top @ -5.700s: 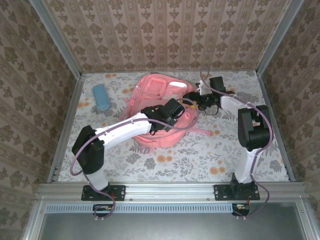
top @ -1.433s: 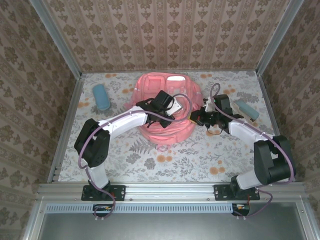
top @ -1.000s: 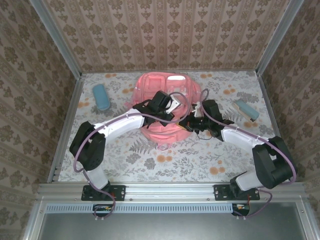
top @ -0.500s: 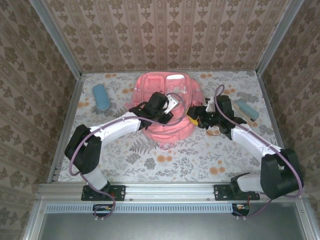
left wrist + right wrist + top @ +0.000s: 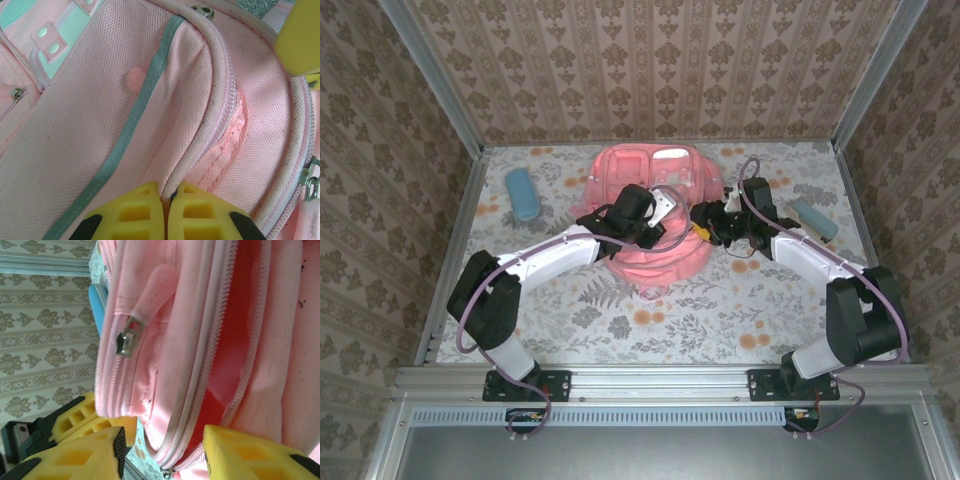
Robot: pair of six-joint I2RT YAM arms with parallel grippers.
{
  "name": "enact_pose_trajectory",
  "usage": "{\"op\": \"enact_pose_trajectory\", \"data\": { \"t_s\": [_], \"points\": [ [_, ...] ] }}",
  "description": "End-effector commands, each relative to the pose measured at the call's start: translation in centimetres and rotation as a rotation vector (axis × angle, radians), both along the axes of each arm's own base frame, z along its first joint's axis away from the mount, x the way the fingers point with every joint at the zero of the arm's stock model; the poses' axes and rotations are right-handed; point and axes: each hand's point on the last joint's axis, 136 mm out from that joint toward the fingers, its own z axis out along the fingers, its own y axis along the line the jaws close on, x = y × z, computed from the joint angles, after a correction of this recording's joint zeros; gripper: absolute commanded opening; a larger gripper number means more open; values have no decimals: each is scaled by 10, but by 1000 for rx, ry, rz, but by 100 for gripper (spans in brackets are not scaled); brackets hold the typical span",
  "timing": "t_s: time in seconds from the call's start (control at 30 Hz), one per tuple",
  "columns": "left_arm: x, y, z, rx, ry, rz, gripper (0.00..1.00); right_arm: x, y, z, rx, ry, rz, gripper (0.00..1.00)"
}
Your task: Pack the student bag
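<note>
RISK | student bag [image 5: 630, 165] lay on bench [image 5: 720, 300], blue case [image 5: 522, 193] well apart on its left-arm side | left tool [image 5: 164, 192] pinched together on bag's zip-edge piping | right tool [image 5: 164, 432] apart, straddling bag's open mouth | I judged the thin pinch could slip and the mouth sag shut, or right tool snag zipper teeth

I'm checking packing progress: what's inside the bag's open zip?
Red lining shows through the bag's open zip; anything deeper is covered by its pink fabric.
</note>
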Motion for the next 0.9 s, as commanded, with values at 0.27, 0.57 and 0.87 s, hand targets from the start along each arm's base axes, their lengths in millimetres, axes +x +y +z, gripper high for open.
{"op": "enact_pose_trajectory", "data": {
  "t_s": [0.27,0.57,0.87],
  "points": [
    [-12,-3,44,-154,-25,-13,4,14,19,9,107,-4,50,41],
    [-26,32,54,-236,166,208,52,15,31,40,198,-105,79,18],
    [-82,11,33,-406,539,176,53,11,52,57,224,-138,119,16]
  ]
}}
